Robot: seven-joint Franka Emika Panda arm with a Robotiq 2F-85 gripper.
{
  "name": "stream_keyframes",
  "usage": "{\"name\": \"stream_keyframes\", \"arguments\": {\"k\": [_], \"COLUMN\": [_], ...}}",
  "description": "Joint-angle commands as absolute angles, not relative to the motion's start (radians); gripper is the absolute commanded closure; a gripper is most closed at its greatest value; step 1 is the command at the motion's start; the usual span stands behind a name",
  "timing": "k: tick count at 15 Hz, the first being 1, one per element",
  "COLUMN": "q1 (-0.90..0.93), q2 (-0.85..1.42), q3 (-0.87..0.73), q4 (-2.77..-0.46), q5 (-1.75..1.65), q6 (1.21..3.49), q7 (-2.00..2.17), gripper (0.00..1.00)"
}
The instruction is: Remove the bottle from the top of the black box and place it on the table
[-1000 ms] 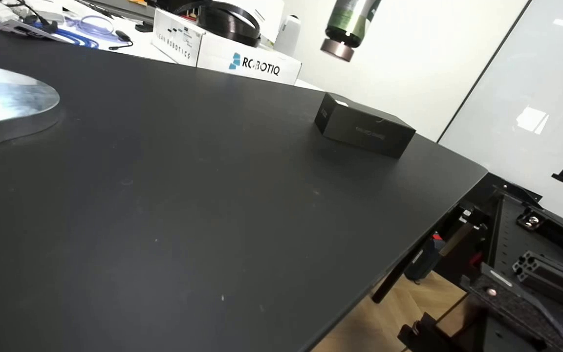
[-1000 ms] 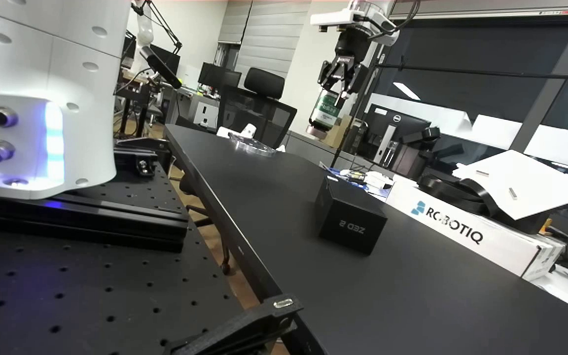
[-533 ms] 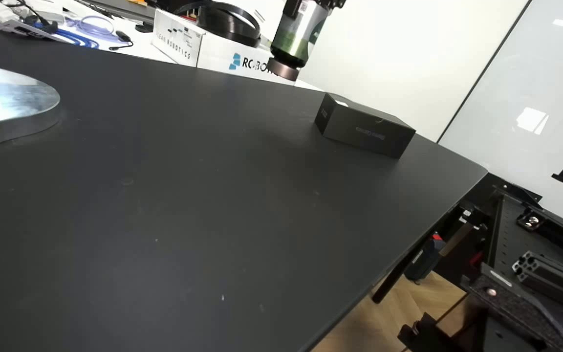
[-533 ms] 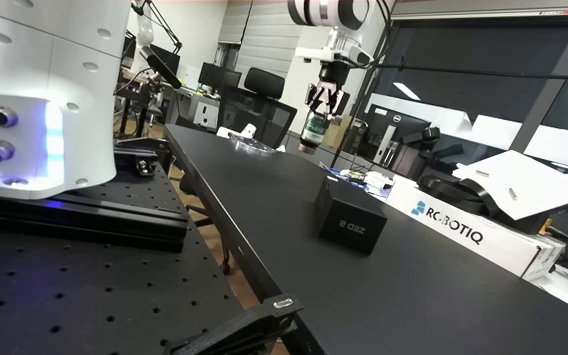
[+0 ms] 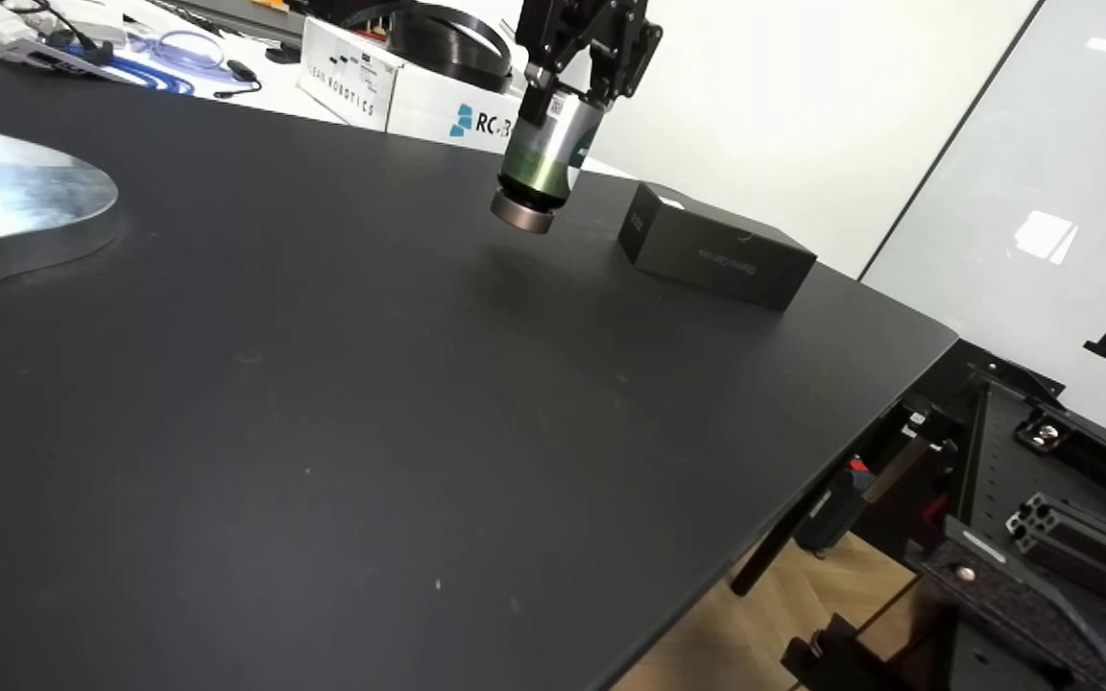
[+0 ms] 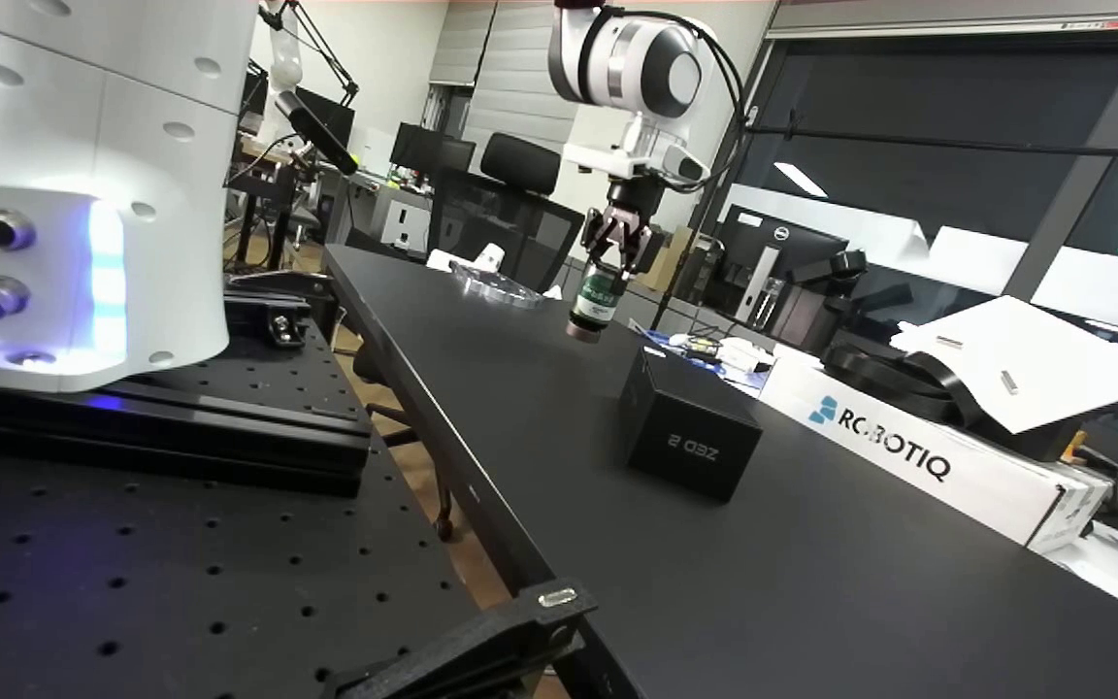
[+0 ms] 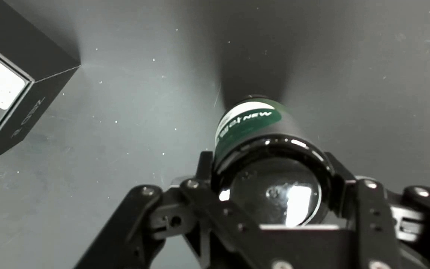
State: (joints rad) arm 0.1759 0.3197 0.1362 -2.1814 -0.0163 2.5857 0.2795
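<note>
Bottle (image 5: pixel 548 158), short and cylindrical, grey-green with a reddish-brown lower band, is clamped near its upper end by the black, two-fingered end effector (image 7: pixel 271 170). It is held above the broad, matte black counter (image 5: pixel 323 403), apart from it, its banded end pointed toward seven o'clock in both exterior views. On the counter, the oblong, lettered, matte black box (image 5: pixel 716 254) is seen at four o'clock from the bottle in an exterior view. In the wrist view, the box is found toward ten o'clock.
</note>
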Motion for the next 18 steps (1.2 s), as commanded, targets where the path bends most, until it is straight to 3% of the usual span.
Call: {"name": "stream_keyframes", "arguments": {"k": [1,8,9,10,13,18], "q1": [0.197,0.219,0.219,0.214,0.193,0.178], "q2": [0.352,0.387,0.383,0.371,0.315,0.178], "q3": [0.114,0.09,0.091,0.099,0.126,0.132], "q4": [-2.166,-2.161,-2.16,-2.162,-2.172,-2.19], "q5": [-0.016,-0.021,-0.012,-0.001,0.054,0.116], "q6": [2.616,2.63,2.623,2.616,2.594,2.457], "q7": [0.288,0.3,0.302,0.289,0.26,0.236], "gripper": [0.55,0.55,0.45,0.07,0.0,0.0]}}
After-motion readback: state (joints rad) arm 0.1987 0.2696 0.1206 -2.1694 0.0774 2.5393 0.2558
